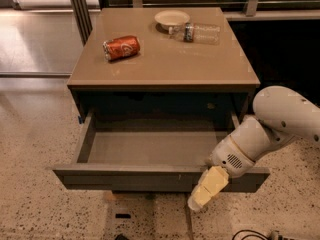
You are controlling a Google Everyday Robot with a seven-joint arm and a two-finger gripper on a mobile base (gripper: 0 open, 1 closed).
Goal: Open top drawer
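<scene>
Nearest me: speckled terrazzo floor (35, 204), with a dark cable (246, 232) at the bottom edge, right of centre.

Gripper (206, 190): pale yellow, pointing down and to the left, low against the right part of the top drawer's front. From here it reads as one yellow mass, so I cannot tell whether it is spread or closed, or whether it grips anything.

White arm (272, 126) comes in from the right edge, its wrist over the drawer's right front corner.

Top drawer (125, 176): standing open, well out from the cabinet. Dark flat front, no handle. The shallow grey tray (150, 146) shows bare.

Tan cabinet top (165, 66) behind. On it lie a red can (121, 47) on its side at the left, a clear bottle (195, 32) on its side at the far right, and a pale bowl (171, 18) just beside the bottle.
</scene>
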